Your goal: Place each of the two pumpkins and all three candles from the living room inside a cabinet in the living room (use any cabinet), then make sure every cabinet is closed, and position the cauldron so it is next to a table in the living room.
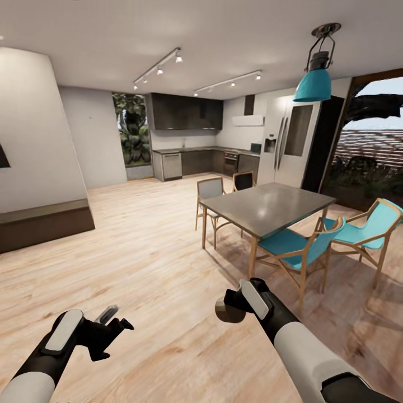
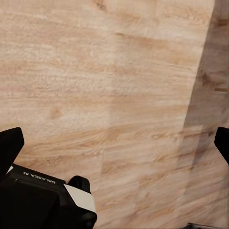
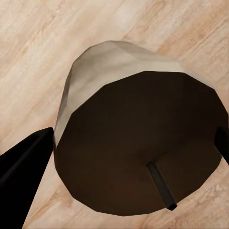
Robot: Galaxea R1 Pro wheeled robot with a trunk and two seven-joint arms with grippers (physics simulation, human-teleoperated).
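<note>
Nearest the camera in the head view, both arms are reaching forward over the wooden floor [image 1: 140,263]. The right gripper [image 1: 232,309] is clamping a candle [image 3: 138,138]; in the right wrist view the candle is sitting between the two dark fingers [image 3: 21,167], its beige side wall and dark end face with a short black wick turned toward the lens, floor planks behind it. In the head view the same candle [image 1: 228,311] is showing as a small dark round end just ahead of the wrist.

The left gripper [image 1: 115,324] is hanging lower left, carrying nothing. In the left wrist view its fingertips [image 2: 10,145] are standing far apart at opposite edges, so the jaws are spread wide, with bare planks between them.

Further out, right of centre, a grey-topped dining table [image 1: 268,206] is standing on light wooden legs, its top bare. Teal-seated chairs [image 1: 296,249] are sitting at its near side, a grey one and a dark one at the far end. A teal pendant lamp [image 1: 314,84] is hanging above.

At the left, a long low dark-brown cabinet [image 1: 45,224] is running along the white wall, its fronts in view lying flush and shut; its contents cannot be seen.

Farthest back, grey kitchen cabinets [image 1: 184,162] and a tall refrigerator [image 1: 291,145] are lining the rear wall.
</note>
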